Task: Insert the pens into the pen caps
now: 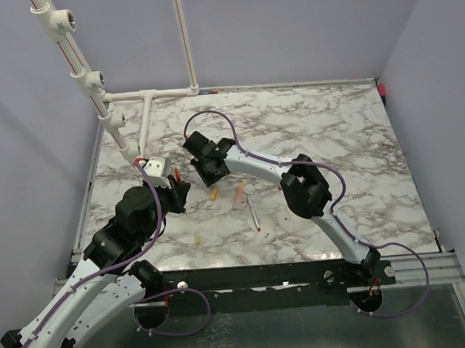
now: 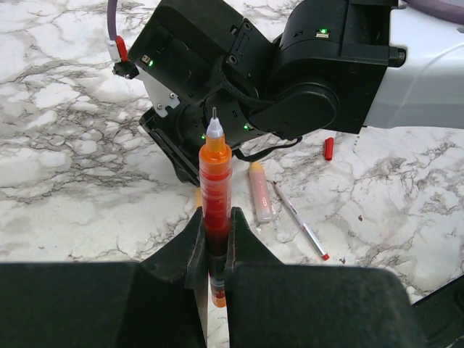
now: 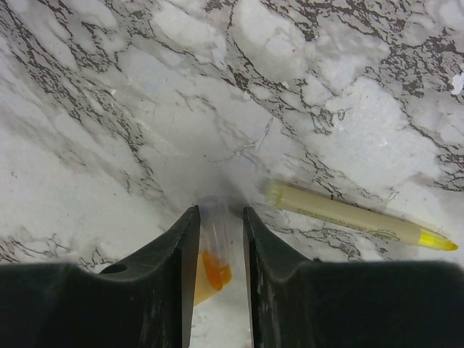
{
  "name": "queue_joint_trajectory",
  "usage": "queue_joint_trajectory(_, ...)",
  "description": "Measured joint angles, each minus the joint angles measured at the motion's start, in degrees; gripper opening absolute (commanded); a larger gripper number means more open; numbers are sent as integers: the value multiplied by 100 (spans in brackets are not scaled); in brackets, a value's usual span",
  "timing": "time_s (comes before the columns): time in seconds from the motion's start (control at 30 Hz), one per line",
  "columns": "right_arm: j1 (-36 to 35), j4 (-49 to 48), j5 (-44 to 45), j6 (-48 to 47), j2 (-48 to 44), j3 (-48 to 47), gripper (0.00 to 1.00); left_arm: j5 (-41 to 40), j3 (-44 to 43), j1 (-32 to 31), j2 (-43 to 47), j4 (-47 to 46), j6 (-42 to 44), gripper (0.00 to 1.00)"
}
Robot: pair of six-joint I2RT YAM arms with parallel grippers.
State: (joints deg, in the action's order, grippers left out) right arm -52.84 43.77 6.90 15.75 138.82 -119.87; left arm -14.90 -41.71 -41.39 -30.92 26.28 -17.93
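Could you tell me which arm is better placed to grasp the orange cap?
Right: the right gripper straddles the orange cap, one finger either side, while the left gripper is shut on the orange pen.

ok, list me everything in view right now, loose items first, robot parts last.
orange-barrelled pen: one, orange, clamped in the left gripper, tip pointing out.
stubby translucent cap: one, clear with orange inside, straddled by the right gripper.
pale salmon pen: one, salmon-pink, lying just beside that cap.
thin grey pen: one, grey with a red tip, next to the salmon pen.
short red cap: one, red, lying apart beyond the grey pen.
small yellow piece: one, yellow, near table edge; too small to identify.
marble-patterned tabletop: one, white and grey.
white pipe frame: one, white, far left corner.
left gripper: one, black, shut on the orange pen.
right gripper: one, black, jaws apart around the cap.
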Motion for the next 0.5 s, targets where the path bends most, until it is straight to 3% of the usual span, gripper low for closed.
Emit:
queue_joint_trajectory(0.3, -74, -52, 125, -46, 0, 33, 14, -2, 0, 0, 0, 2, -2, 0)
queue_joint_trajectory(0.4, -116, -63, 208, -72, 0, 37, 2, -2, 0, 0, 0, 2, 0, 0)
queue_joint_trajectory(0.5, -146, -68, 319, -83, 0, 37, 1, -2, 0, 0, 0, 0, -2, 0)
